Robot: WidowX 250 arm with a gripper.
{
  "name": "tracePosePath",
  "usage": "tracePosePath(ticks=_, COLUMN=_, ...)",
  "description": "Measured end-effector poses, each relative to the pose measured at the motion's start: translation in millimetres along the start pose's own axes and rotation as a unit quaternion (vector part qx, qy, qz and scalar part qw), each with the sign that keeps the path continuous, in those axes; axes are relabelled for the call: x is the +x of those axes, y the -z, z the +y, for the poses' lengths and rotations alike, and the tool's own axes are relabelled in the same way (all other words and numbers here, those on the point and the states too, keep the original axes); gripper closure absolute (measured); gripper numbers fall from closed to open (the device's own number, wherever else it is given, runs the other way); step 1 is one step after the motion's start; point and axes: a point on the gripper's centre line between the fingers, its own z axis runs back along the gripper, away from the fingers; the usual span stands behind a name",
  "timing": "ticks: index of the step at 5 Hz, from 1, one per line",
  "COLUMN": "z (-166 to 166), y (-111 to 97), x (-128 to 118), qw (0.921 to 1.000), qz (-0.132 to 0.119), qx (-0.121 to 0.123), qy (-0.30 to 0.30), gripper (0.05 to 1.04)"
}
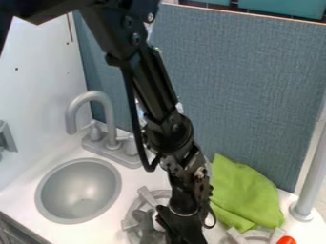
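Seeing just one jointed black robot arm, coming down from the top edge, with one black two-finger gripper [181,233] down at the bottom edge. Can't tell if open or closed, or if holding anything, with the tip end cut off by the frame. Right beside it, on the picture's left, one lumpy dark grey object [147,224], lying over one round pale grey stove burner [130,209]. Can't make out exact shape or any contact with the gripper, sorry. Also got one crumpled lime-green cloth [245,190], over on the other side of the arm, partly hidden behind it and up against one blue-grey fabric panel [248,86]. Just below the cloth, one second grey burner [256,234], cut off at the bottom, plus one bright orange-red thing [286,240], cropped too hard to identify. Further left, counting one round grey sink basin [79,190] and one curved grey faucet [96,95] with two knobs, the right one partly hidden. On the far right, one upright grey post [312,176], cropped at the side. Up top, two teal bins [283,7], both cut off. At the left edge, one small grey fitting [6,137], cropped and hard to name.
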Motion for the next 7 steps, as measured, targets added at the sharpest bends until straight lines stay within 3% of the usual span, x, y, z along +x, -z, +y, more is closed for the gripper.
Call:
tracePosePath(ticks=1, z=0, y=1, x=-1, qw=1.0, qz=0.002, qx=0.0, qy=0.001, gripper=0.943)
tracePosePath(ticks=3, z=1, y=2, x=-14, qw=0.9997, qz=0.022, qx=-0.012, qy=-0.007, gripper=0.491)
tracePosePath(ticks=4, z=0, y=-6, x=-11, qw=0.9998, qz=0.011, qx=-0.014, qy=-0.012, gripper=0.268)
tracePosePath(ticks=5, z=1, y=-27, x=-16, qw=0.9996, qz=-0.003, qx=-0.014, qy=-0.025, gripper=0.073)
tracePosePath(ticks=6, z=2, y=-66, x=-33, qw=0.9984, qz=-0.031, qx=0.012, qy=-0.046, gripper=0.077)
tracePosePath(ticks=7, z=-11, y=-90, x=-54, qw=0.9988, qz=-0.039, qx=0.018, qy=-0.023, gripper=0.081)
